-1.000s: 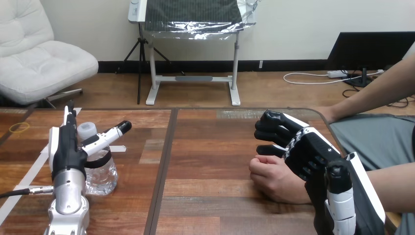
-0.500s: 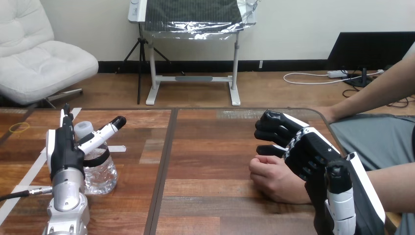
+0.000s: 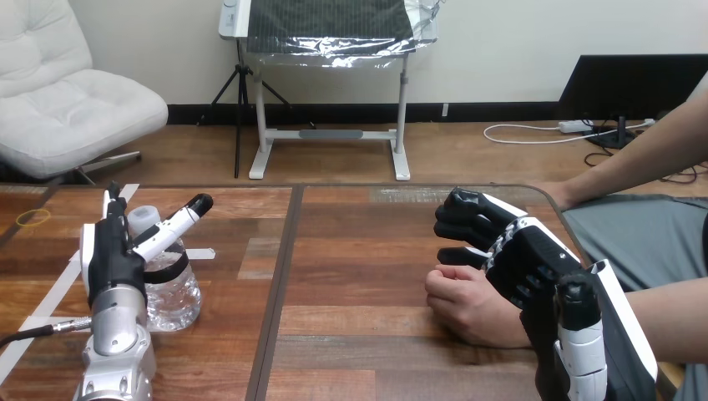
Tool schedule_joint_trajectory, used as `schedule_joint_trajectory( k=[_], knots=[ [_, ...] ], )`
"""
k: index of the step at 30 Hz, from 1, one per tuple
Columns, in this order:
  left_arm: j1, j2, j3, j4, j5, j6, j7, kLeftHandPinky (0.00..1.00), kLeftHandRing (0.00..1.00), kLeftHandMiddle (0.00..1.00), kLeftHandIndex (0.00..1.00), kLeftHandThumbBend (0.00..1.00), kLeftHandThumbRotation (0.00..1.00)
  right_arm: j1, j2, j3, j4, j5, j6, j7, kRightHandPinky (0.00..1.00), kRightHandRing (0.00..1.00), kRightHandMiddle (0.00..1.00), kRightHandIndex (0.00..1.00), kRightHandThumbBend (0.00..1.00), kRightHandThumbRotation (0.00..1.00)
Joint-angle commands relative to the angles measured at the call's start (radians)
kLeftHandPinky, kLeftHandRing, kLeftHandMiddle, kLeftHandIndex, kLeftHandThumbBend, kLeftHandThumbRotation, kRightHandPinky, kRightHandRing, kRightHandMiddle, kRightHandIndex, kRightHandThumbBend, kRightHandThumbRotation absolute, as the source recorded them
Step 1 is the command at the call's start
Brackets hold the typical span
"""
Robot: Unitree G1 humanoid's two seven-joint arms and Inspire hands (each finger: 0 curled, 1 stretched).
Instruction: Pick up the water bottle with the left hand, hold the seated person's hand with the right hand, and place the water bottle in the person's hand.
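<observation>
**While the bottle stands ungrasped, the person's fist is covered**

Since the left hand (image 3: 113, 255) is held upright with fingers (image 3: 110, 200) straight and thumb (image 3: 179, 221) spread wide, it is logged as open and holding nothing. The water bottle (image 3: 174, 292) is seen upright on the table (image 3: 359, 251), just on the thumb side of that hand. Contact with the palm cannot be told. The thumb is angled across the bottle's shoulder, beside the white cap (image 3: 144, 219).

Clear, thin, crinkled walls are noted; how full it is cannot be told. A light, soft body is judged likely, easily dented and perhaps slippery. A hold around the black band (image 3: 171, 269) at mid-height is judged best, below the neck, with a modest squeeze.

The right hand (image 3: 522, 255) is laid over the person's hand (image 3: 467, 305), which is closed in a fist on the table beneath its palm. Whether the fist is gripped cannot be told.
</observation>
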Motion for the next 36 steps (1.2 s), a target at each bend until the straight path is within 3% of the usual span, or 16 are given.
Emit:
schedule_joint_trajectory(
  k=[1,23,36],
  knots=[
    [-0.041,-0.021,-0.010,-0.015,-0.002,0.035,-0.012,0.97,1.00,1.00,1.00,0.99,0.33,-0.050,0.004,-0.007,-0.044,0.010,-0.011,-0.003,0.73,0.80,0.80,0.79,0.82,1.00],
    [-0.038,-0.011,-0.019,-0.029,-0.010,0.055,-0.070,1.00,1.00,1.00,1.00,1.00,0.34,-0.049,0.006,-0.005,-0.045,0.006,-0.013,-0.004,0.73,0.80,0.80,0.79,0.82,1.00],
    [-0.010,-0.006,-0.041,-0.087,0.008,0.063,-0.104,1.00,1.00,1.00,1.00,1.00,0.18,-0.048,0.005,-0.003,-0.046,0.003,-0.007,-0.005,0.72,0.80,0.80,0.79,0.82,1.00]
  ],
)
